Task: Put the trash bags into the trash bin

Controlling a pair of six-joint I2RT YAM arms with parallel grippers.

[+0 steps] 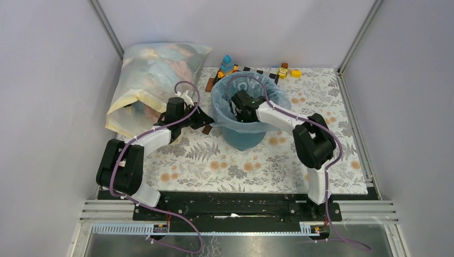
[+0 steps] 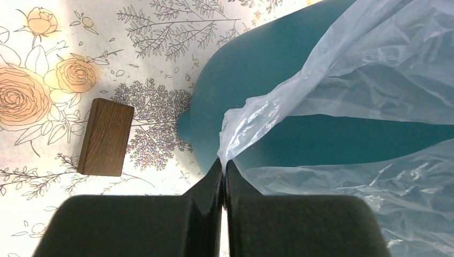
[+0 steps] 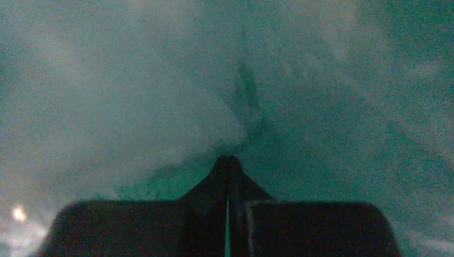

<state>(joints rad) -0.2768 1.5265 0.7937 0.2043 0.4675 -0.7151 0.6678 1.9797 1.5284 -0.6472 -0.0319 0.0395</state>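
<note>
Trash bag (image 2: 364,75): pale blue film, opened out over the trash bin (image 1: 243,140). It lines the mouth and hangs down outside the rim. I judge the lining nearly seated but not finished.
Trash bin: upright on the tabletop (image 1: 241,171), between the two arms, toward the back middle.
Left jaws: clamped on a twisted corner of the film, just outside the bin's wall on its left side.
Right jaws: down inside the bin, tips together. That wrist view is dim, so I cannot tell whether film is caught between them.
Risk 1: the film is thin. If I pull the left corner outward while the right arm (image 1: 278,118) pins film inside, it may stretch or tear.
Risk 2: the bin stands free. A sideways drag from either arm could slide or tip it.
Risk 3: if the right jaws lift out with film caught, the liner would come out with them.
Wooden block (image 2: 105,136): flat on the tabletop near the bin's left side, apart from it. It lies in the path of a low left sweep.
Stuffed bag (image 1: 155,75): large, cloudy and yellow-edged, at the back left, close behind the left arm (image 1: 155,136). It limits retreat that way.
Toys (image 1: 227,65): small pieces behind the bin, not in the way.
</note>
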